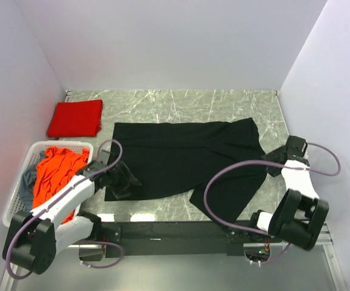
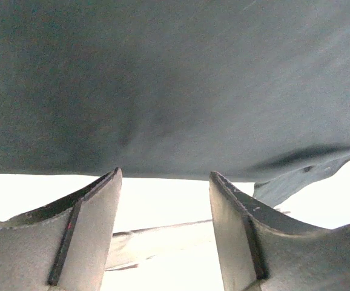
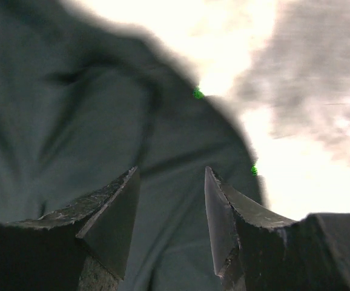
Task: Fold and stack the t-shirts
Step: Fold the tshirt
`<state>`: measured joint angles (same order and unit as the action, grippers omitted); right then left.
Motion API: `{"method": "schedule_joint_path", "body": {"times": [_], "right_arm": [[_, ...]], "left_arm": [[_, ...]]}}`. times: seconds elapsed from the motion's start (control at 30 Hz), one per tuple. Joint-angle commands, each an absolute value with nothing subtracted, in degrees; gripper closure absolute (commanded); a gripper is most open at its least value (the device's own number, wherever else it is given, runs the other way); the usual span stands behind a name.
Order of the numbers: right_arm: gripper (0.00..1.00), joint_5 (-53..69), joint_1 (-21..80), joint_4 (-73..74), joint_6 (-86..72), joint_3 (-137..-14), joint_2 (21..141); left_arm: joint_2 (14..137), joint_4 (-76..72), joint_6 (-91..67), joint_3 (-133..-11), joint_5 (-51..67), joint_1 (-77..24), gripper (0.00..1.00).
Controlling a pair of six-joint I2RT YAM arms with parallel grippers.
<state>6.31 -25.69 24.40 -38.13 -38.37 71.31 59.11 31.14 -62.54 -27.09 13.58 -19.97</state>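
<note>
Black t-shirt (image 1: 187,157) spread out, left gripper (image 2: 165,174) at its edge — jaws parted, empty, right gripper (image 3: 170,171) over it — parted, empty

Robot lab cell, plain white walls (image 1: 163,42), marble-look tabletop (image 1: 181,104), 2 arms (image 1: 63,203) on a metal rail (image 1: 175,231)

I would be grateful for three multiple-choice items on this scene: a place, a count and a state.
1. Where on the table does the folded red shirt lie?
A. near right corner
B. far left corner
C. the middle

2. How many shirts show in the white basket?
A. none
B. two
C. four

3. How does the left gripper stand?
A. open
B. shut on the red shirt
C. out of view

Answers: 1 B, it lies at the back on the left; 2 B, an orange-red one and a grey-blue one; 3 A, its jaws stand apart, empty, at the black shirt.
</note>
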Motion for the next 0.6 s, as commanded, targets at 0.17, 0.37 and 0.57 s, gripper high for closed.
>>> {"method": "schedule_joint_path", "body": {"times": [0.17,0.37,0.57], "right_arm": [[0.48,4.13,-13.36,25.49,-33.58,-44.91,65.57],[0.52,6.68,-13.18,25.13,-31.64,-49.39,68.63],[0.53,6.77,-13.1,23.56,-30.42,-54.57,74.96]], "left_arm": [[70.3,29.98,-52.65,-45.86,6.07,-8.62,0.31],[79.79,27.16,-47.29,-56.75,2.73,-3.26,0.37],[89.55,25.58,-43.51,-64.76,0.18,-2.29,0.38]]}}
